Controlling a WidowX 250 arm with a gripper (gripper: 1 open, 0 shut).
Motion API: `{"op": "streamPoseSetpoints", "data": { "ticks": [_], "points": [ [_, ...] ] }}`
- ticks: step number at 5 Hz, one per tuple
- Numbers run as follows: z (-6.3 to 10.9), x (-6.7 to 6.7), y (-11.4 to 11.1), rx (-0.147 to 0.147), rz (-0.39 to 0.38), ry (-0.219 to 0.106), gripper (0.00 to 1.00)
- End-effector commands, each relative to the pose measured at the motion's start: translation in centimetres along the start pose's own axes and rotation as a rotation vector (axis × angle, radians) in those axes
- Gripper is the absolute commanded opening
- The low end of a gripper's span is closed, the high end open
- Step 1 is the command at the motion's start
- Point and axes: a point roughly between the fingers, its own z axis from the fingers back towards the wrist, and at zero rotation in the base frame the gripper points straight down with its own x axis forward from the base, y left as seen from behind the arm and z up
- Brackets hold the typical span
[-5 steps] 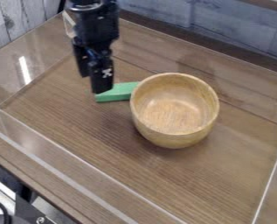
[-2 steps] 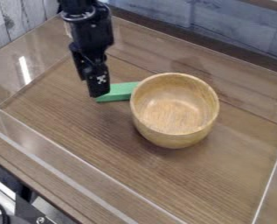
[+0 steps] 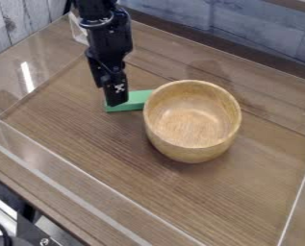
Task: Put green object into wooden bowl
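Note:
The green object [image 3: 129, 101] is a flat bright green block lying on the wooden table just left of the wooden bowl [image 3: 192, 119]. The bowl is round, light tan and empty. My black gripper [image 3: 114, 93] hangs from above with its fingertips directly over the block's left end, partly hiding it. Its fingers point down and stand open; nothing is held between them.
A clear acrylic wall [image 3: 64, 165] runs along the front and left of the brown wooden table [image 3: 103, 154]. A grey plank wall lies behind. The table's front edge drops off at the lower left.
The gripper shifted slightly left and down, then came back right and down to the block's left end. The block and bowl have not moved.

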Motion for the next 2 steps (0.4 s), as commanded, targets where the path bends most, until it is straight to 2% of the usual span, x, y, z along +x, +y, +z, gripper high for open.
{"op": "streamPoseSetpoints", "data": {
  "ticks": [1,2],
  "points": [
    [0.49,0.83,0.7,0.04,0.061,-0.031,1.0],
    [-0.5,1.41,0.84,0.047,0.08,-0.032,1.0]
  ]
}}
